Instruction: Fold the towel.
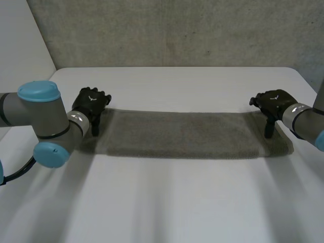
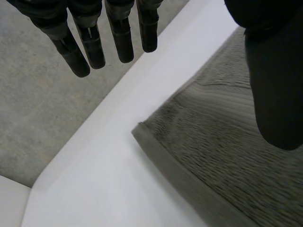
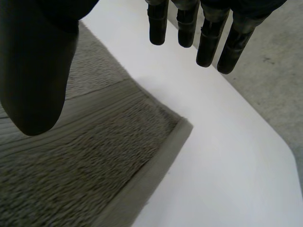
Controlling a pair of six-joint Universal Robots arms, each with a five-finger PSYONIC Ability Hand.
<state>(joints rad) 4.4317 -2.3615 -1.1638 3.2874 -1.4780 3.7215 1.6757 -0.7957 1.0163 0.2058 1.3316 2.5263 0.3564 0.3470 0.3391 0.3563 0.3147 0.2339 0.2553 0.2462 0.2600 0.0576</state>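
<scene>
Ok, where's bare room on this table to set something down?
Bare white table on the robot's side of the long grey terry towel, and a strip beyond it. Crowded: the towel's ends, at the black left hand and right hand.

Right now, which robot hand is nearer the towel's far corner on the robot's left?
Left. The left robot hand is at that corner of the towel; the right robot hand is at the towel's opposite end.

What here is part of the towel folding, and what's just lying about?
Part of the job: towel; left hand and right hand, one over each end.
Just there: white table underneath; grey wall behind.
</scene>
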